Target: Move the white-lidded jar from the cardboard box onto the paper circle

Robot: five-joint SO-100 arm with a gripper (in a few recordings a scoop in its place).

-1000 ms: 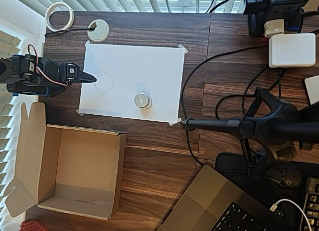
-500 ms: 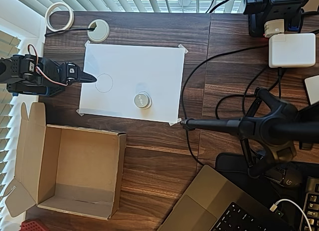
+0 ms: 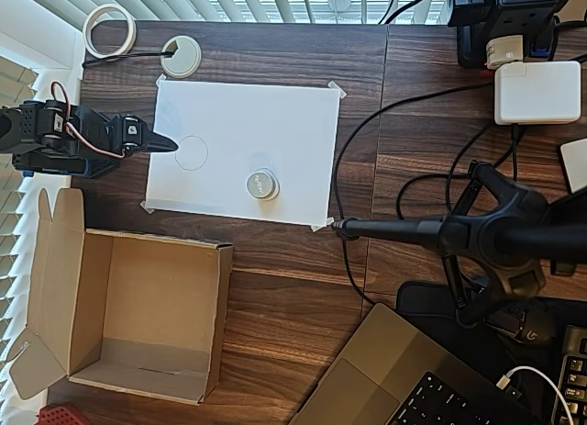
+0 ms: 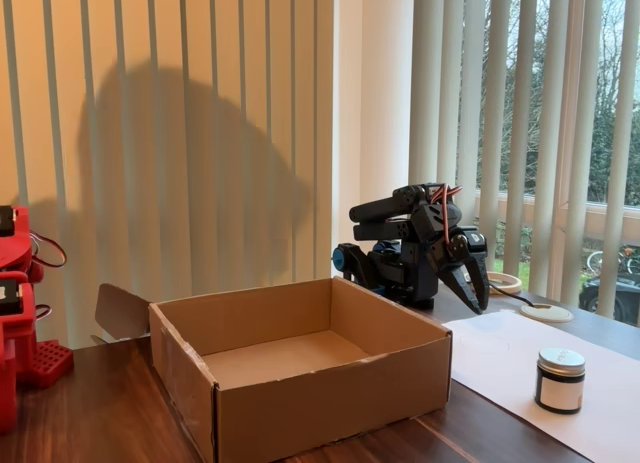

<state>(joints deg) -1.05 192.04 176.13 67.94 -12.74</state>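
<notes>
While the box (image 3: 128,315) lies open and empty on the dark wooden table (image 3: 293,278), the jar (image 3: 261,184) is seen standing on the white sheet (image 3: 243,150), near its lower edge in the overhead view and well apart from the box. The circle (image 3: 191,152) is drawn on the left part of the sheet, up and to the left of the jar, and nothing is set on it. The gripper (image 3: 165,143) is held at the sheet's left edge, just beside the circle, its jaws pressed together on nothing. In the fixed view the gripper (image 4: 478,288) is pointed downward behind the box (image 4: 300,378), with the jar (image 4: 560,380) at the right.
</notes>
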